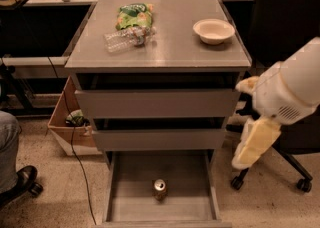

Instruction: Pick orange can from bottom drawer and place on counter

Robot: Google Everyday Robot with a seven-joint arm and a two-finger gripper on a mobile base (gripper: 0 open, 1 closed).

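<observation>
The orange can (160, 190) stands upright in the open bottom drawer (130, 207), near the middle of its floor, silver top up. The grey counter (170, 47) tops the cabinet above the two shut upper drawers. My gripper (246, 154) hangs at the end of the white arm to the right of the cabinet, pointing down at about the height of the middle drawer. It is above and to the right of the can, apart from it, and nothing shows in it.
On the counter are a white bowl (213, 30), a crushed clear bottle (125, 39) and a green bag (134, 16). A cardboard box (70, 127) stands left of the cabinet. An office chair's base (295, 172) is at the right. A person's leg and shoe (12, 172) are at the left.
</observation>
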